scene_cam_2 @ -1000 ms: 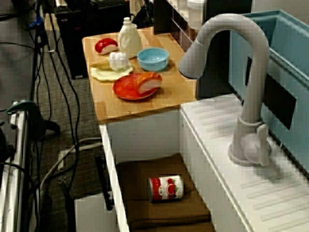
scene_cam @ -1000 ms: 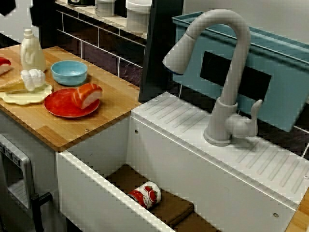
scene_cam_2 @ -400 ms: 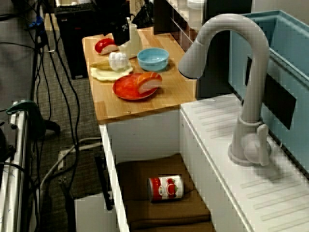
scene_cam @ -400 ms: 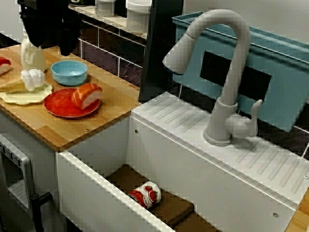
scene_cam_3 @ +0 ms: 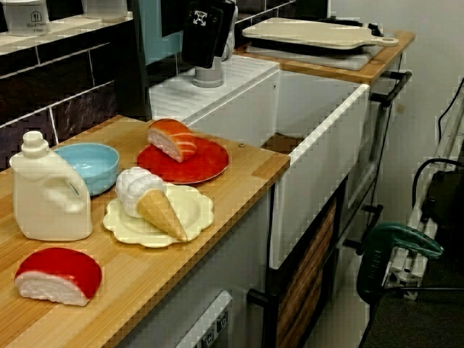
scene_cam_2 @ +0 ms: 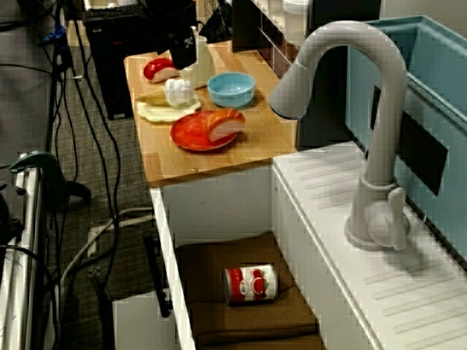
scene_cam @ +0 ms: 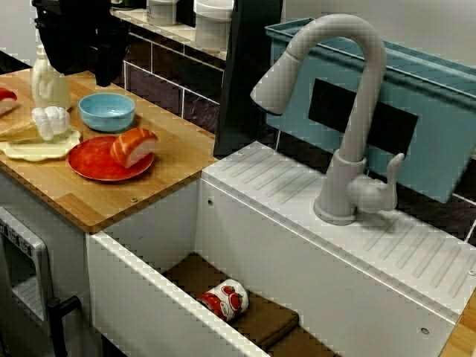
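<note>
Sliding in from the top left corner over the past second, the gripper (scene_cam: 78,52) is now hanging above the counter (scene_cam: 171,160). In the view from the side its jaws are merging into one dark mass, so I cannot tell whether they are parted. It is hovering over the red plate, nearest to it yet apart, and is carrying nothing visible. The blue bowl (scene_cam: 106,111), the salmon piece (scene_cam: 134,146) on the red plate (scene_cam: 89,165) and the can (scene_cam: 225,300) down in the sink (scene_cam: 149,297) are lying untouched. The reach seems to be only beginning, with no grasp made.
</note>
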You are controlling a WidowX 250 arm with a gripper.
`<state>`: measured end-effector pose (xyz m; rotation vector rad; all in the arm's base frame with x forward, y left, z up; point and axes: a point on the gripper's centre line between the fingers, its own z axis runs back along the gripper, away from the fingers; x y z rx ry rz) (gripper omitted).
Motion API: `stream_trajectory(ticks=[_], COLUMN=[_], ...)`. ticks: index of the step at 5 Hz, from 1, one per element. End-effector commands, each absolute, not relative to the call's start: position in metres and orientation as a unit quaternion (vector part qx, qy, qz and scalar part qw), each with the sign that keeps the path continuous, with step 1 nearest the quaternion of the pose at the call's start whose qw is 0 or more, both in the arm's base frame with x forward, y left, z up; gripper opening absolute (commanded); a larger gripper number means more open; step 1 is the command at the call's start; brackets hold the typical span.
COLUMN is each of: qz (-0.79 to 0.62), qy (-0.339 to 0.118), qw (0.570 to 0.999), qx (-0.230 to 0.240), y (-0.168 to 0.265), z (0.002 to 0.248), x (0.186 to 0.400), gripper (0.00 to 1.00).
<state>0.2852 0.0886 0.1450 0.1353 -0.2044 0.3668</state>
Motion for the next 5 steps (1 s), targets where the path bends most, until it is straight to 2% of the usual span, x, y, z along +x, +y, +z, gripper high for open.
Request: stream_trajectory(ticks=[1,2,3,4,5], qz=[0.197,0.206,0.231,0.176,0.13], qy=[-0.09,-0.086,-0.136,-0.145,-0.126], qw=[0.973,0.97,0.957,0.968,0.98], qx=[0.077,0.094,0.11,0.106,0.081], y=[0.097,0.104,0.103,0.101,0.106], z=[0.125,0.092,0.076,0.083,0.101], x=[0.302,0.316,0.324,0.327,0.326], gripper=[1.0,1.0,1.0,1.0,1.0])
